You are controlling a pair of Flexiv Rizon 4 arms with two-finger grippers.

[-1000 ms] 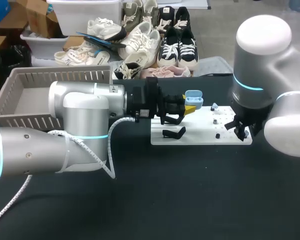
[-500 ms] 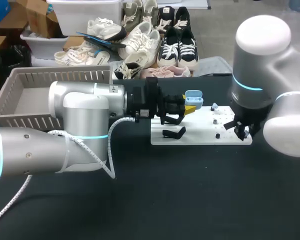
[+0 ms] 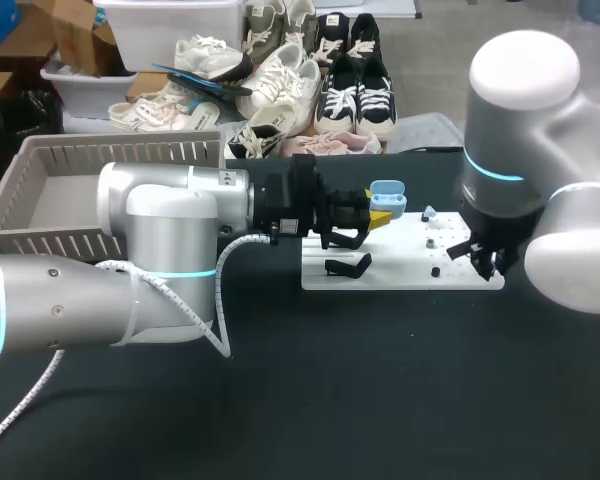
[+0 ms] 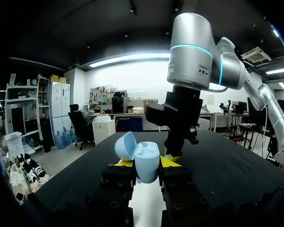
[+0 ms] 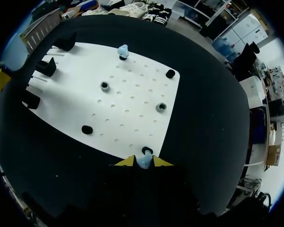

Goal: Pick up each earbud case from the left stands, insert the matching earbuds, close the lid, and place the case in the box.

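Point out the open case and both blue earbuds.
open case [image 4: 146, 165]: left wrist view, on its lower shell.
nearer earbud [image 5: 143, 161]: right wrist view, on its rounded top.
farther earbud [image 5: 123, 51]: right wrist view, on its body.

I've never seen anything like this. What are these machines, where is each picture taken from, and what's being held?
These are two robot arms at a black table. One picture looks down from above and behind; the two round ones come from cameras on the wrists. The left gripper holds an open light-blue earbud case. The right gripper pinches a blue earbud at the edge of a white board, where a second earbud waits. The grey box stands at the left.
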